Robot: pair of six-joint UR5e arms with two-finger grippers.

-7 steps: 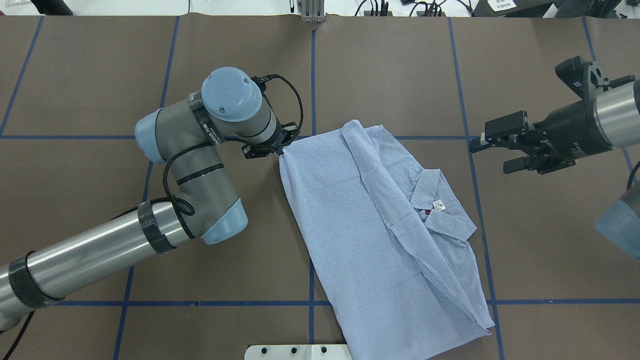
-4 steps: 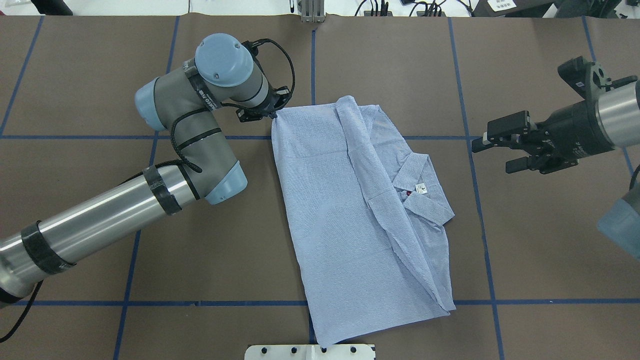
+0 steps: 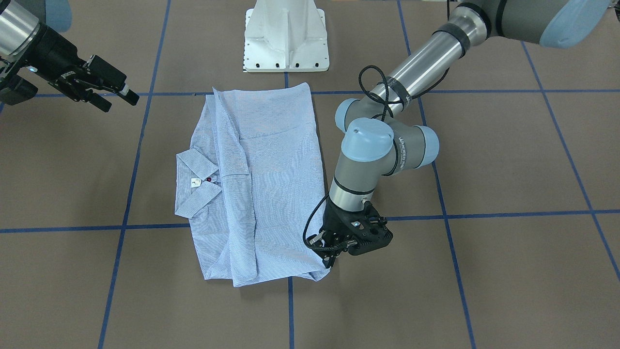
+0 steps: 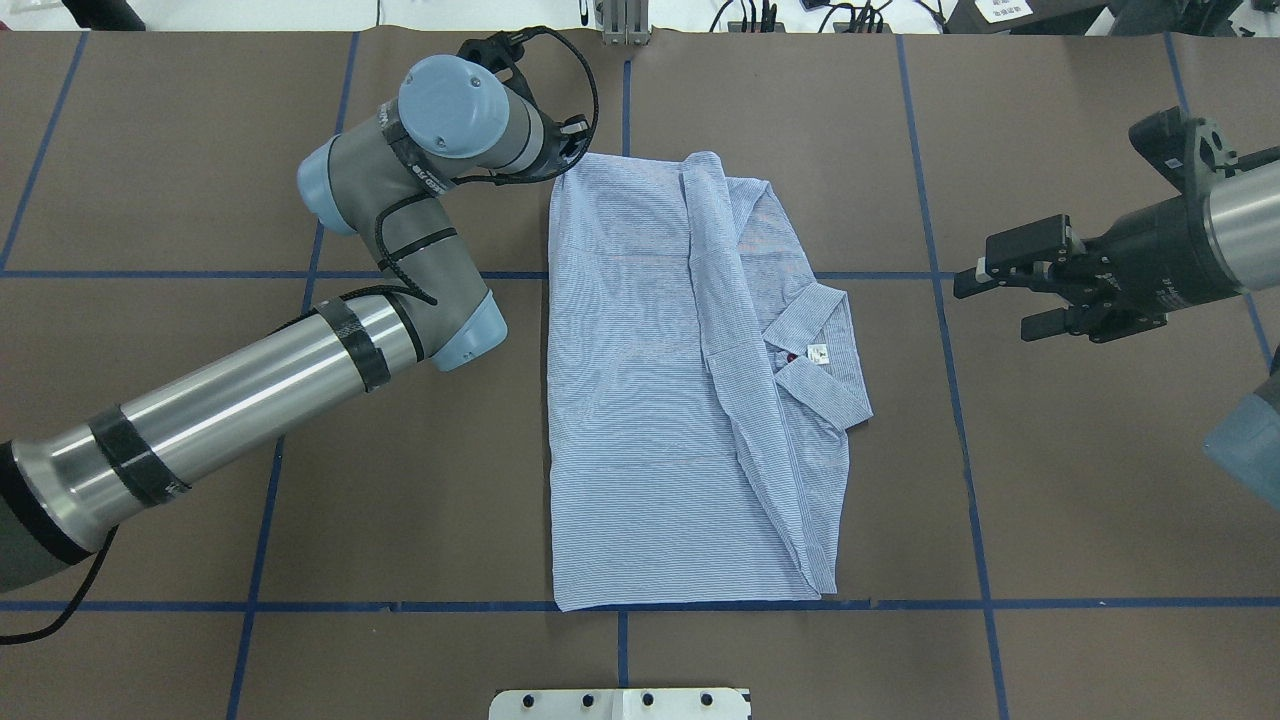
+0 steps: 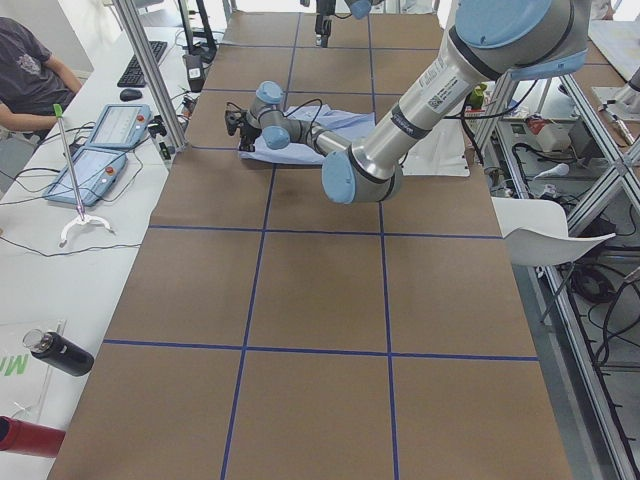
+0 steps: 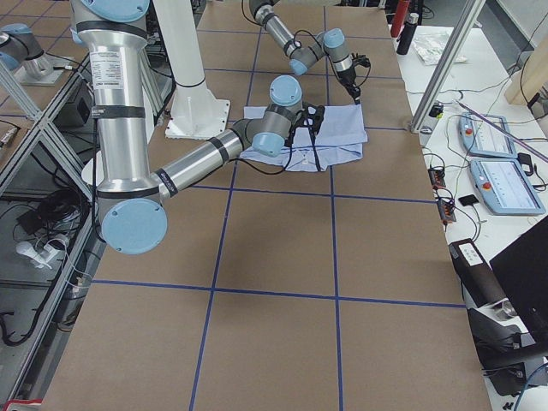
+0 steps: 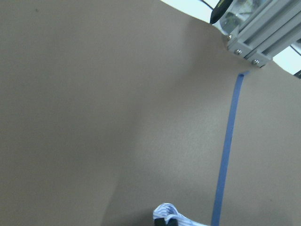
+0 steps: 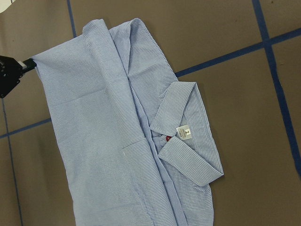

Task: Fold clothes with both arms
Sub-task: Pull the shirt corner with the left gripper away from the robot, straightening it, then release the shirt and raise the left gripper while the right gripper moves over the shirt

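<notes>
One light blue striped shirt [image 4: 640,400] is recorded lying folded lengthwise on the brown surface [image 4: 1100,500]. One of its corners is pinched between the closed left fingers [image 3: 330,261], and from there the cloth extends toward the white pedestal [image 3: 286,39]. The collar [image 4: 815,350] is turned toward the right fingers [image 4: 985,282], which are spread apart, grip nothing, and hover well apart from the shirt.
</notes>
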